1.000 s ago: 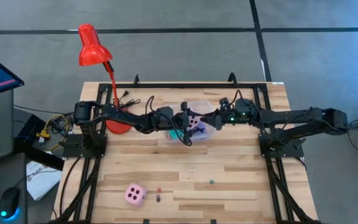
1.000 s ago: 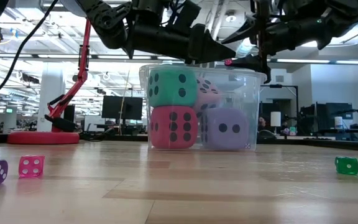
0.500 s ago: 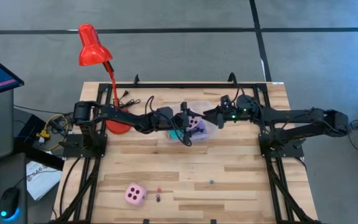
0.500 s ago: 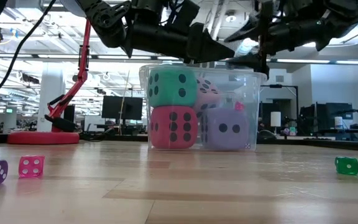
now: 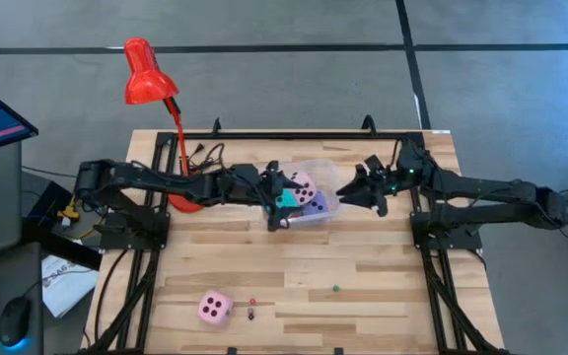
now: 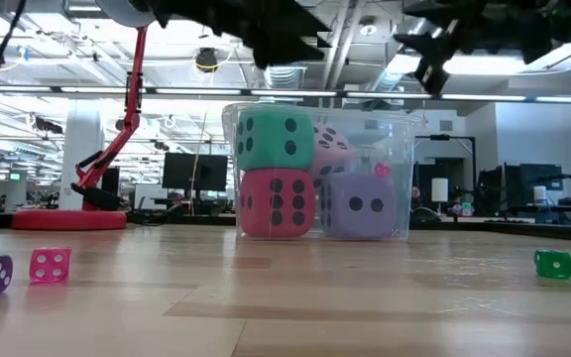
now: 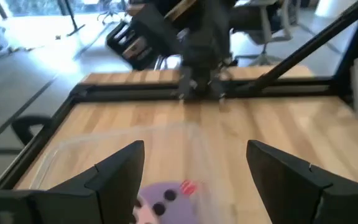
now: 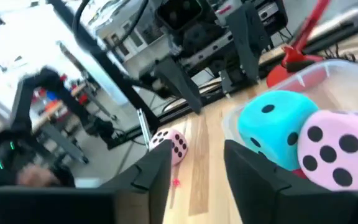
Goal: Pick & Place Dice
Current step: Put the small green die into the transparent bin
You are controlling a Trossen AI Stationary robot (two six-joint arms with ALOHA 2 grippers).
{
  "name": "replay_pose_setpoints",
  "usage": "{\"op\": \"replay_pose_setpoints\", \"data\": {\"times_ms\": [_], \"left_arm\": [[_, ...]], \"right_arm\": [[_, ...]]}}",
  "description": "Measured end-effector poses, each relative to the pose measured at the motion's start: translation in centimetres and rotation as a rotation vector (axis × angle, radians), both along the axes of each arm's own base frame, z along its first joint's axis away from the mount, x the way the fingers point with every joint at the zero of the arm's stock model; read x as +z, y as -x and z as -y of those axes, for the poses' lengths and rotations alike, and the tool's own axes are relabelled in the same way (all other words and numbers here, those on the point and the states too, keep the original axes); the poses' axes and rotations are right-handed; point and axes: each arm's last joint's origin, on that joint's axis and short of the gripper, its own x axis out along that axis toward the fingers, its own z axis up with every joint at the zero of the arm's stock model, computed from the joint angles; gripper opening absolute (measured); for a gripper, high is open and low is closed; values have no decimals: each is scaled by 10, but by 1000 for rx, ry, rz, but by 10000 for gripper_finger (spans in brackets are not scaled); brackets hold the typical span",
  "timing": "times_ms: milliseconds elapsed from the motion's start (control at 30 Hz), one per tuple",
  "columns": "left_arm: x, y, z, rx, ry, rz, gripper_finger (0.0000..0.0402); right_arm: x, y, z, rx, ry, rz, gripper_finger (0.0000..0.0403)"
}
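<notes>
Pulling back from the clear bin (image 5: pixel 321 170), the right end effector (image 5: pixel 346 192) hangs empty, fingers parted. The left end effector (image 5: pixel 282 205) gapes above five dice (image 6: pixel 320 188) inside; four more remain on the desk (image 5: pixel 383 286).

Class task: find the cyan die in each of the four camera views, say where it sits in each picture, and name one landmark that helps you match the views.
High view: the cyan die sits in the clear tub at table centre, beside a pink die.
Low view: cyan die is upper left in the tub, on the red die.
Left wrist view: not visible.
Right wrist view: cyan die is right of centre, next to the pink die.
Shared landmark: the clear tub.
</notes>
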Motion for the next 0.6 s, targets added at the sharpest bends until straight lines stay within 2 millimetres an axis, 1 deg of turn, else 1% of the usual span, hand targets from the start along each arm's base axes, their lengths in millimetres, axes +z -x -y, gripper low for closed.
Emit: {"op": "replay_pose_setpoints", "data": {"times_ms": [100, 200, 333, 467, 600], "left_arm": [[8, 9, 9, -28, -9, 12, 274], [7, 21, 16, -53, -26, 56, 272], [-4, 45, 23, -72, -1, 109, 260], [-8, 72, 29, -95, 2, 150, 241], [-9, 100, 28, -68, -3, 185, 222]], "right_arm": [[5, 7, -7, 33, 84, 31, 124], [8, 13, -15, 72, 147, 58, 106], [13, 19, -24, 118, 199, 99, 92], [14, 21, -30, 151, 209, 115, 86], [14, 20, -34, 172, 226, 114, 86]]}}
